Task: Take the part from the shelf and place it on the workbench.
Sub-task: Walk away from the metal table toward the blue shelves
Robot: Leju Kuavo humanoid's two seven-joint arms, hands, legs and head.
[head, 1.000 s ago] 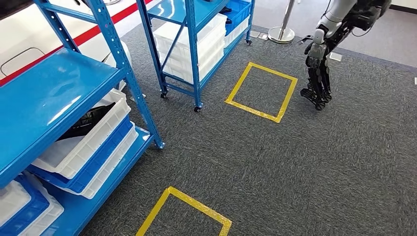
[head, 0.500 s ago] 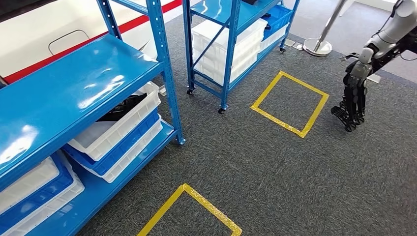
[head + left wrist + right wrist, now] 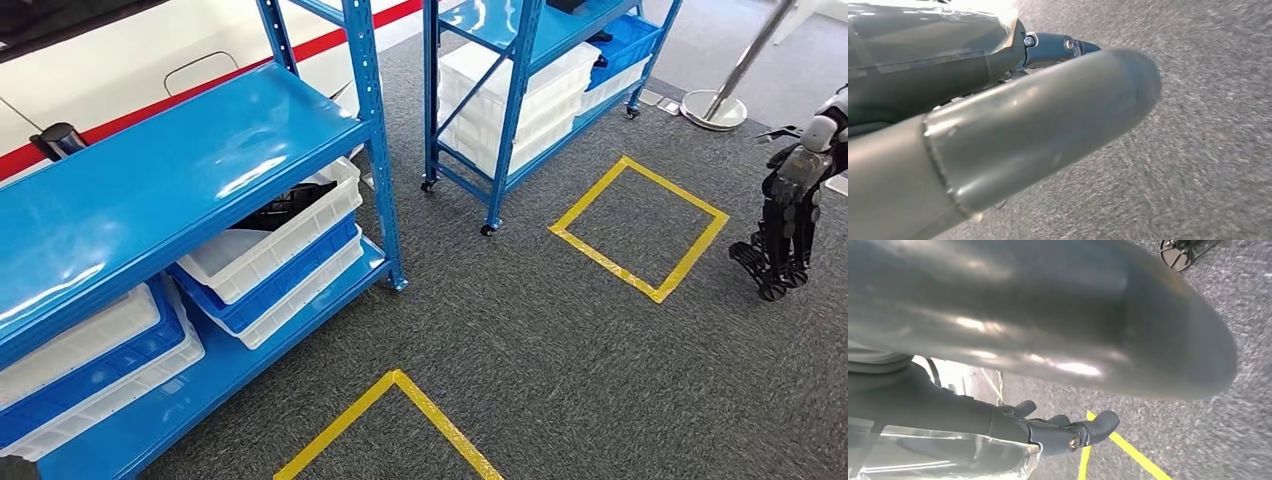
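Your right hand (image 3: 785, 235) hangs low over the carpet (image 3: 560, 330) with its fingers (image 3: 1093, 426) loosely apart, holding nothing. Your left hand's thumb (image 3: 1048, 125) fills its wrist view; whether those fingers are spread or curled, you cannot tell. The dark part (image 3: 285, 213) lies in the upper white bin (image 3: 262, 245) under the blue shelf (image 3: 170, 190). In my judgement, reaching under that low shelf board risks knocking an arm against it or the upright post (image 3: 380, 150).
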